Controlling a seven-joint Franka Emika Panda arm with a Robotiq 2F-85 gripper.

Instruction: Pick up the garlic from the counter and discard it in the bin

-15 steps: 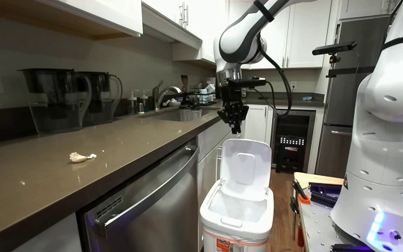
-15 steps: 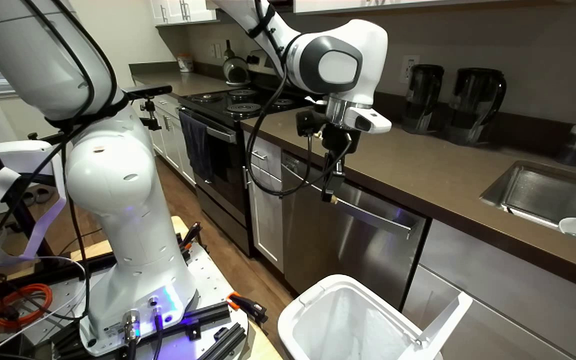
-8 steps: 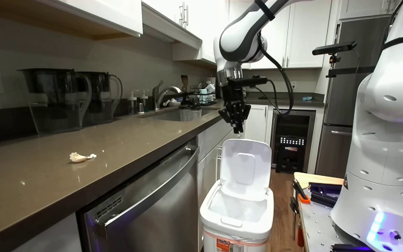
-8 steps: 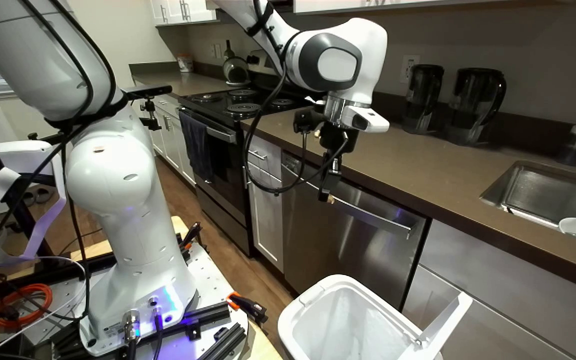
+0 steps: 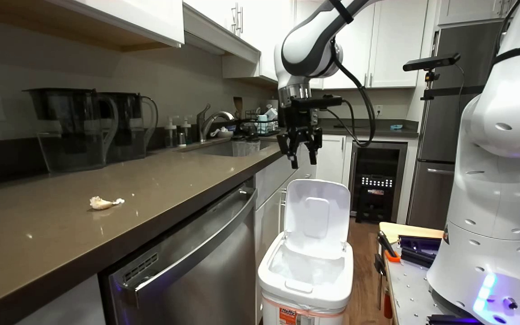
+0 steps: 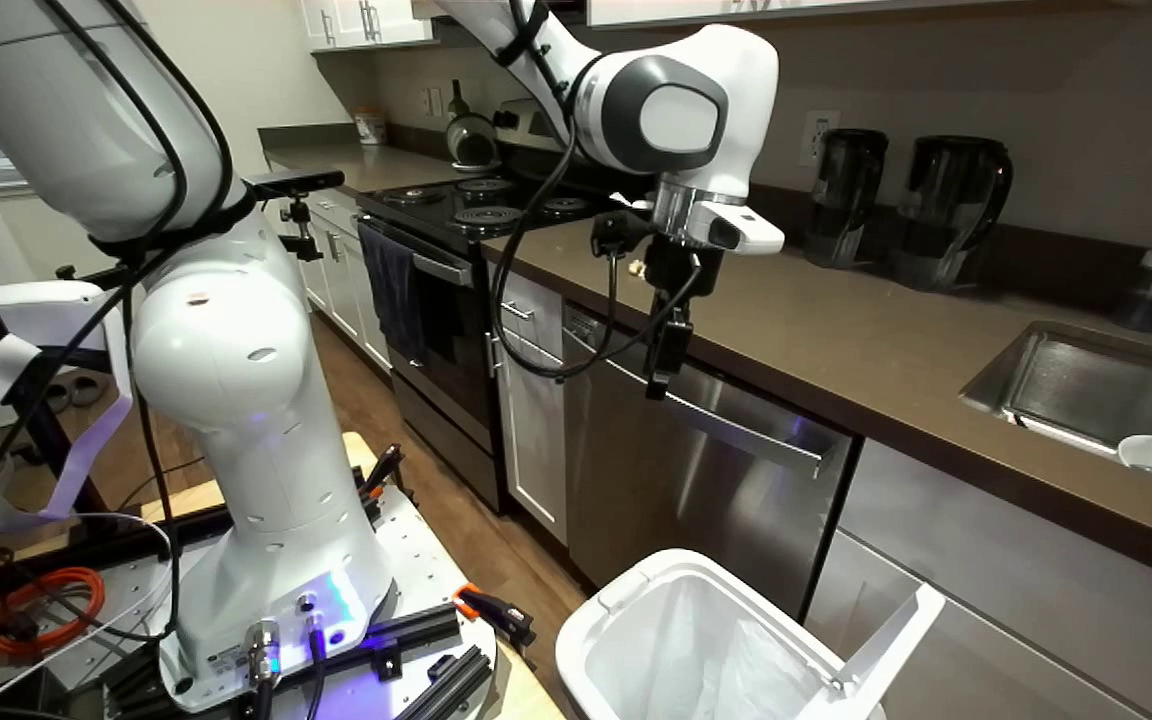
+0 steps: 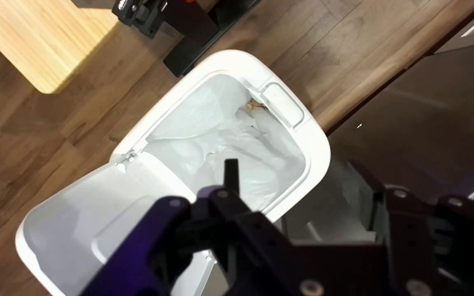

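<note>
My tool (image 5: 304,161) stands wide above the open bin (image 5: 305,294).
I see garlic (image 5: 101,203) on the worktop (image 5: 174,185) and a small tan scrap (image 7: 254,104) inside the bin.

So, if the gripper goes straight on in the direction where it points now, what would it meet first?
Most likely the white liner inside the bin: the gripper points downward, and in the wrist view the open bin lies ahead. Depth is unclear, so the bin's rim might come first.
</note>
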